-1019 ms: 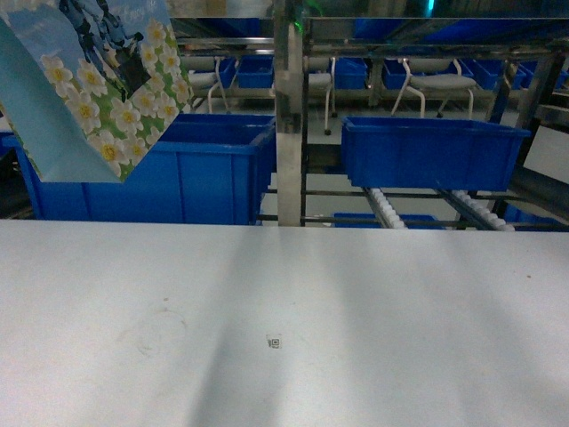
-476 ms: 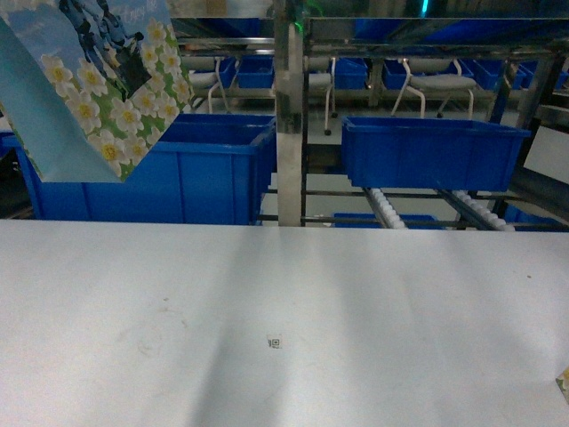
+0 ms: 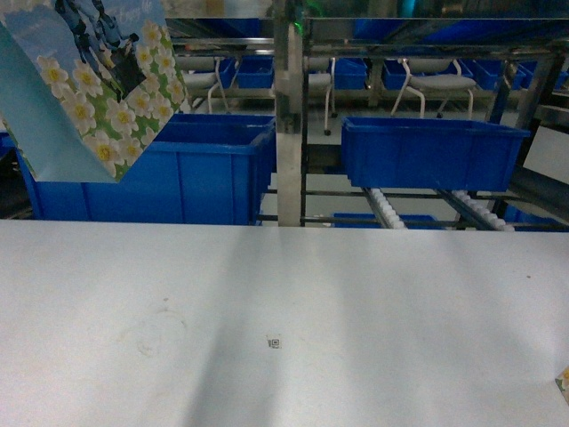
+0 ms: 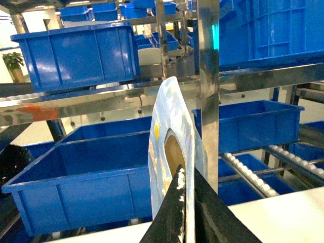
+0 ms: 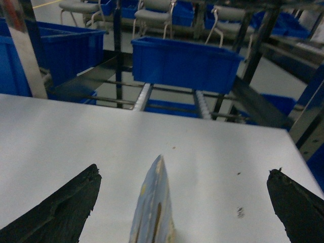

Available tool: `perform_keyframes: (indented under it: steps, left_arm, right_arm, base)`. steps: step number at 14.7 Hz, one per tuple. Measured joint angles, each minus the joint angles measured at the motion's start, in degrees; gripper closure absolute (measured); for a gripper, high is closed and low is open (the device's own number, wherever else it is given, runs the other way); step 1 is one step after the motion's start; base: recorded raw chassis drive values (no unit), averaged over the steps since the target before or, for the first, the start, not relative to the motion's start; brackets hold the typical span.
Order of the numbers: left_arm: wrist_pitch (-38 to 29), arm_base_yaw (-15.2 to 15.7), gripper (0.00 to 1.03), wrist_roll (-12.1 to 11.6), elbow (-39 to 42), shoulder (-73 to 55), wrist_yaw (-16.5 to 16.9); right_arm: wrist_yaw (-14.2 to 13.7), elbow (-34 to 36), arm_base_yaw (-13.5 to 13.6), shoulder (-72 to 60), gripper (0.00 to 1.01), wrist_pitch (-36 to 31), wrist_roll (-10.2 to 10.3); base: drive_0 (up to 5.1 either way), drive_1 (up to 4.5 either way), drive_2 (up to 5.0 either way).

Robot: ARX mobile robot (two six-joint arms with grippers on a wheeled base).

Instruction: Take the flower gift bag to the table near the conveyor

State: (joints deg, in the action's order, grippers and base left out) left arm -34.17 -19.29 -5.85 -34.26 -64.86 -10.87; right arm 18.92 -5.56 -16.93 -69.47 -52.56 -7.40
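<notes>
hanging high at the upper left of the head view, the flower gift bag [image 3: 93, 84] sits tilted in the air over the blue bins [image 3: 191, 169], well above the table [image 3: 284, 294], with the left gripper [image 4: 186, 207] pinched shut on its thin edge as the left wrist view shows. judgement: the step in hand is the carry and lowering, best done by bringing the bag in over bare tabletop short of the conveyor [image 3: 391, 212], levelling it so the base lands flat, then releasing only once it stands. further right, the right gripper [image 5: 182, 202] rests wide apart low over the table, a second flowered card or bag edge [image 5: 152, 207] between its fingers untouched.
</notes>
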Motion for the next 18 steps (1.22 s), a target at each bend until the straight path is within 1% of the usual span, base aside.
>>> perform_keyframes:
  steps: [1,2,3,4,5,6,8,9,10,13,14,15,16,17,18]
  left_arm:
    - [-0.02,0.0,1.01,0.0,0.0,0.0,0.0]
    - [0.0,0.0,1.01,0.0,0.0,0.0,0.0]
    - [-0.02,0.0,1.01,0.0,0.0,0.0,0.0]
    - [0.0,0.0,1.01,0.0,0.0,0.0,0.0]
    - [-0.02,0.0,1.01,0.0,0.0,0.0,0.02]
    - [0.0,0.0,1.01,0.0,0.0,0.0,0.02]
    - [0.0,0.0,1.01,0.0,0.0,0.0,0.0]
    - [-0.02,0.0,1.01,0.0,0.0,0.0,0.0]
    - [-0.02,0.0,1.01,0.0,0.0,0.0,0.02]
    - [0.0,0.0,1.01,0.0,0.0,0.0,0.0]
    - [-0.02,0.0,1.01,0.0,0.0,0.0,0.0]
    - [0.0,0.0,1.01,0.0,0.0,0.0,0.0]
    - [-0.04,0.0,1.01,0.0,0.0,0.0,0.0]
    - [0.0,0.0,1.01,0.0,0.0,0.0,0.0]
    - [0.02,0.0,1.01,0.0,0.0,0.0,0.0]
  right_arm:
    - [-1.01,0.72,-0.85,4.94,0.03,1.4,-1.77]
    - [-0.76,1.27,-3.52,10.12,0.03,4.5,-3.37]
    - [0.92,1.6,-5.84,14.97,0.03,8.74,-4.07]
    - [3.52,1.6,-8.39,21.05,0.03,14.56,-4.13]
    - [5.22,1.6,-9.79,25.2,0.03,18.71,-4.13]
    - [6.51,1.6,-10.73,28.41,0.03,21.88,-4.13]
    - [12.0,1.6,-13.2,38.45,0.03,32.26,-4.04]
    - [13.18,1.6,-13.84,40.39,0.03,34.16,-4.07]
    - [13.66,1.62,-13.97,40.22,0.03,34.56,-4.0]
    - [16.31,2.54,-13.55,45.81,0.03,40.09,-4.0]
    - [16.57,2.54,-12.26,47.32,0.03,41.46,-3.98]
    - [17.0,2.56,-11.96,48.15,0.03,41.64,-3.89]
    - [17.92,2.58,-11.87,50.31,0.03,45.16,-3.56]
    - [19.43,2.86,-10.93,54.62,0.03,48.52,-3.58]
    - [19.58,2.95,-9.92,55.67,0.03,47.41,-3.58]
  base:
    - [0.0,0.0,0.0]
    - [0.0,0.0,0.0]
    - [0.0,0.0,0.0]
    - [0.0,0.0,0.0]
    - [0.0,0.0,0.0]
    - [0.0,0.0,0.0]
    - [0.0,0.0,0.0]
    - [0.0,0.0,0.0]
    - [0.0,0.0,0.0]
    - [0.0,0.0,0.0]
    - [0.0,0.0,0.0]
    - [0.0,0.0,0.0]
    - [0.0,0.0,0.0]
    - [0.0,0.0,0.0]
    - [0.0,0.0,0.0]
